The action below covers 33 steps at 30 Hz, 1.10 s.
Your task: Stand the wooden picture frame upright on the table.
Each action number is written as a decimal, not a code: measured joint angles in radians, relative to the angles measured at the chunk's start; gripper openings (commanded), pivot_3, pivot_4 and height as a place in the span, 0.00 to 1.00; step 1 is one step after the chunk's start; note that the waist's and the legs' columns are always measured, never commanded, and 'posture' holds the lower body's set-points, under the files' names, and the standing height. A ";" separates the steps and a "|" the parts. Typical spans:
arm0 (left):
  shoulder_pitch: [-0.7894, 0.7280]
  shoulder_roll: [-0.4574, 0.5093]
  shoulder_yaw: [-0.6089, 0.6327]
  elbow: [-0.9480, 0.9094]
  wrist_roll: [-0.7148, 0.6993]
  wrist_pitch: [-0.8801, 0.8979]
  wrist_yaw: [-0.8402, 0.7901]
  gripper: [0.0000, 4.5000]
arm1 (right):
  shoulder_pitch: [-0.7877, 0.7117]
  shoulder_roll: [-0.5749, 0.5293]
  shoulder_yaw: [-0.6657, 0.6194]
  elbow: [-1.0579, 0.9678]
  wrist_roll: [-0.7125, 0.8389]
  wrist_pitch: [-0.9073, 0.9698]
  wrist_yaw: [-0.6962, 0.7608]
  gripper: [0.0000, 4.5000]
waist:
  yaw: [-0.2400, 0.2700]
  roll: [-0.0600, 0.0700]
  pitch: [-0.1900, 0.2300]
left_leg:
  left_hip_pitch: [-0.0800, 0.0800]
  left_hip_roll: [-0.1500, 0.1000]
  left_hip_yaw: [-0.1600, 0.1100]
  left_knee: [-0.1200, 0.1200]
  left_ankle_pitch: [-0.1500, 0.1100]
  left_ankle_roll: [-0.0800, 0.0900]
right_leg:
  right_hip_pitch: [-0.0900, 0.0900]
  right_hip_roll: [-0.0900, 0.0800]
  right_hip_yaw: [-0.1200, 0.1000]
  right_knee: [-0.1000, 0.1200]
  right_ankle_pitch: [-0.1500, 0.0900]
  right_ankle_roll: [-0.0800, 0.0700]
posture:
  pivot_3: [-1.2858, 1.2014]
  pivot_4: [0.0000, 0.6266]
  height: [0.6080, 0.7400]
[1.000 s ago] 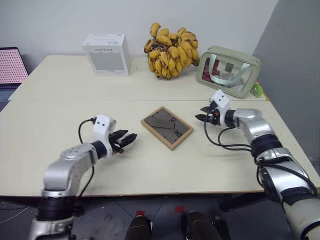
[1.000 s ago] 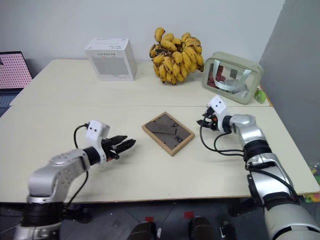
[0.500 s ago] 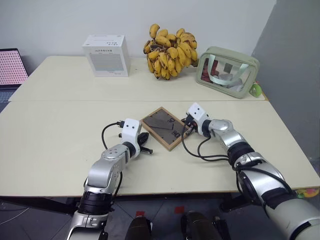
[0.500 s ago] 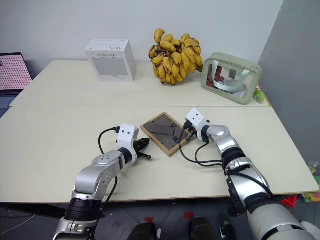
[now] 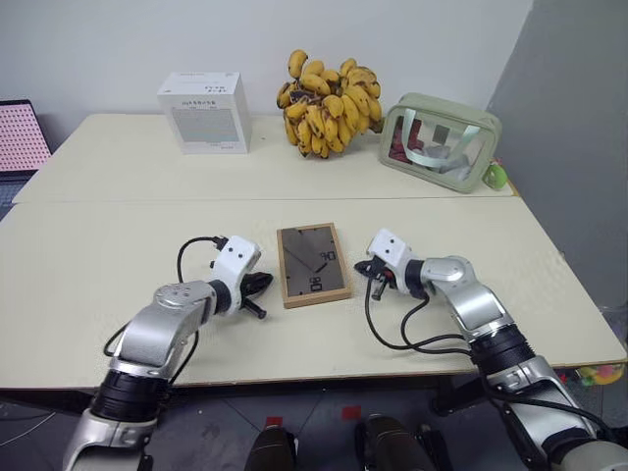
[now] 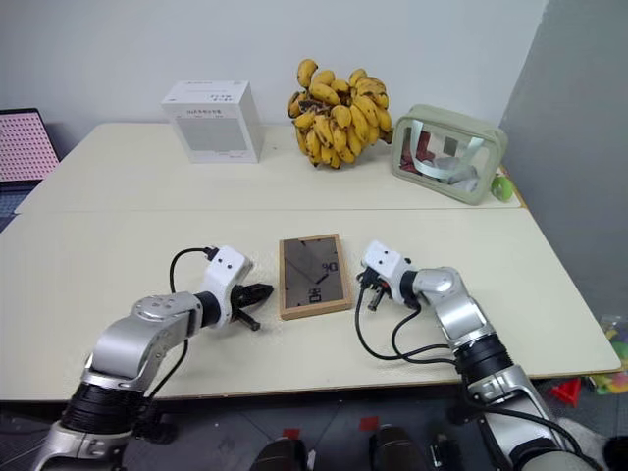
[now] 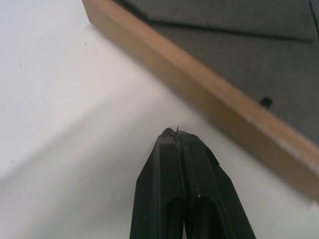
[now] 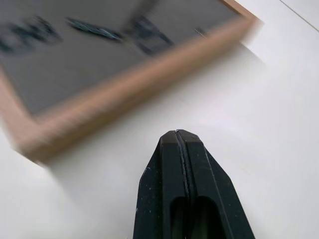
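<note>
On the near half of the pale cream table (image 5: 88, 245), just this side of the seam that crosses it, the wooden picture frame (image 5: 312, 263) lies flat with its back facing up. Its light-wood border surrounds a dark grey panel, on which a folded stand lies as a slanted flap, with small markings near the lower right corner. No picture side is visible.

The left gripper (image 5: 259, 285) sits low over the tabletop just beside the frame's left edge, its two black fingers (image 7: 182, 149) pressed tightly together and holding nothing; in the left wrist view the joined tips point toward the wooden border, with a strip of bare table between them and it. The right gripper (image 5: 369, 270) rests just beside the frame's right edge, its fingers (image 8: 180, 144) likewise closed flat against each other and empty, a narrow band of table separating them from the wood. The frame lies between the two grippers, touched by neither.

At the far edge of the table stand a white box (image 5: 204, 111), a bunch of bananas (image 5: 322, 100) and a pale green pouch (image 5: 440, 140).
</note>
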 measured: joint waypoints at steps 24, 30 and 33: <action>-0.125 -0.176 0.314 0.279 -0.446 0.583 -0.153 0.99 | 0.005 0.249 -0.016 0.015 0.022 0.096 -0.176 0.00 | 0.006 0.003 -0.003 | 0.000 -0.001 -0.002 0.000 0.000 0.000 | 0.002 -0.002 -0.002 0.000 0.001 0.003 | 0.52 0.24 1.00; -0.132 -0.277 0.373 0.266 -0.456 0.584 -0.051 0.99 | 0.002 0.290 -0.019 0.007 0.023 0.145 -0.222 0.00 | 0.025 0.003 -0.007 | 0.002 -0.003 -0.002 0.001 0.000 0.000 | 0.004 -0.003 -0.001 -0.001 0.002 0.005 | 0.52 0.24 1.00; -0.125 -0.286 0.385 0.247 -0.474 0.612 -0.022 0.87 | 0.000 0.269 -0.029 0.006 0.023 0.156 -0.226 0.00 | 0.025 0.003 -0.007 | 0.001 -0.002 -0.001 0.001 0.000 0.000 | 0.004 -0.003 -0.001 -0.001 0.003 0.005 | 0.52 0.24 1.00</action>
